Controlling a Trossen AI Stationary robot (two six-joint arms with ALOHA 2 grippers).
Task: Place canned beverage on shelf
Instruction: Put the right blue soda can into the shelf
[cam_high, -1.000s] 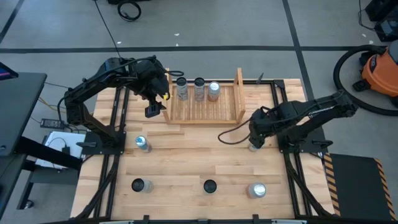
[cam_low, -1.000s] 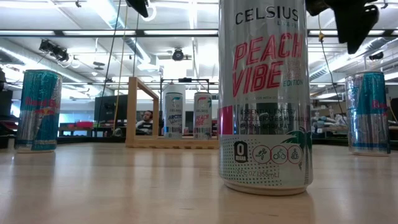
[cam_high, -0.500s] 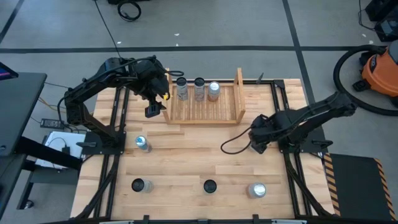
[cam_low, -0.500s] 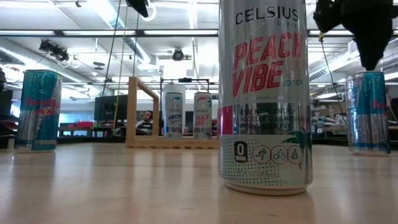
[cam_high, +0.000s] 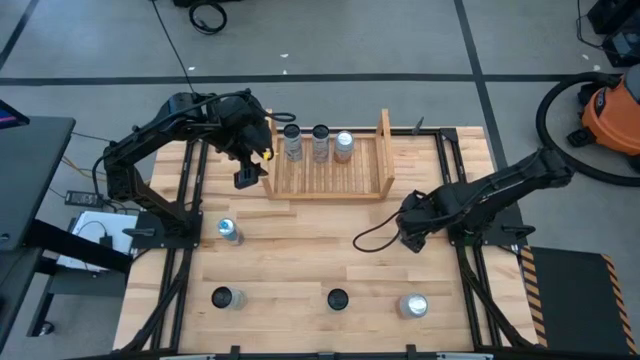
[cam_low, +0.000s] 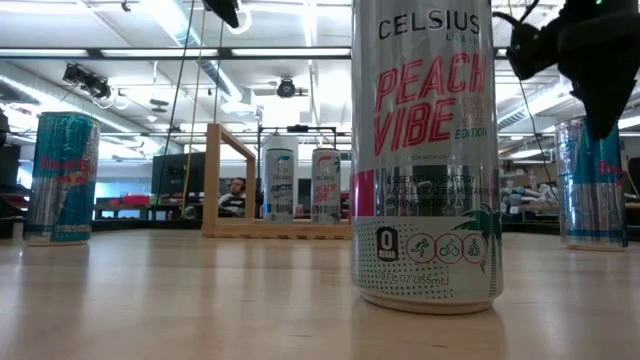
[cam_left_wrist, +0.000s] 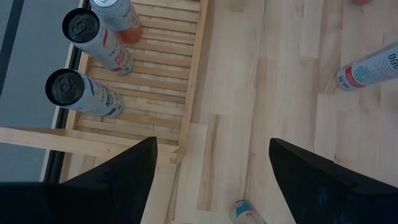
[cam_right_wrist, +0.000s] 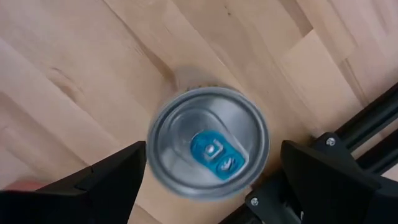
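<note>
On the left, the left gripper (cam_high: 246, 178) hangs just outside the shelf (cam_high: 385, 150), jaws apart and empty, clear of the three cans (cam_high: 318, 143) shelved there. Centre front, a can (cam_low: 426, 150) reads "CELSIUS PEACH VIBE". Rightward, the right gripper (cam_right_wrist: 208, 180) hovers spread over a blue-tabbed can (cam_right_wrist: 208, 151), probably to grasp it.

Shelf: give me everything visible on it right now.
The shelf is a light wooden rack with a slatted base and two upright side boards, sitting at the table's far edge. Three cans stand upright in a row along its back, toward its left end; the rest of the slats are bare. The left gripper hovers open just outside its left board, not touching it.
</note>
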